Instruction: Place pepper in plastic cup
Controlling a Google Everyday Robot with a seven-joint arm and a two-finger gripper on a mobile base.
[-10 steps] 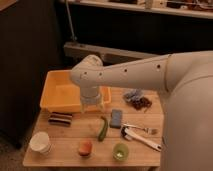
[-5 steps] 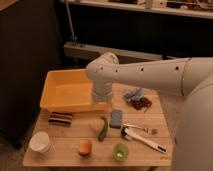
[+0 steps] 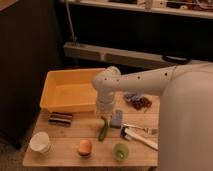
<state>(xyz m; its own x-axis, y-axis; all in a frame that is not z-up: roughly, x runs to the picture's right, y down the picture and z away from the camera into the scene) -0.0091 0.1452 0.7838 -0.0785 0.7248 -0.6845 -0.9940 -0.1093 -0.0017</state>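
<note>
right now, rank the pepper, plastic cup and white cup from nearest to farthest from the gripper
The gripper hangs low at the scene's centre.
1. pepper, right beneath it
2. plastic cup, at the near edge
3. white cup, near left corner

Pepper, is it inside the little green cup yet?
Out. The pepper lies on the table, apart from the plastic cup. The gripper hovers just above the pepper, open and empty.

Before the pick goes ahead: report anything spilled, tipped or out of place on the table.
Nothing stands out. The slim dark green pepper lies flat on the wooden table; the small translucent green plastic cup stands upright; the tool hangs open above the pepper.
</note>
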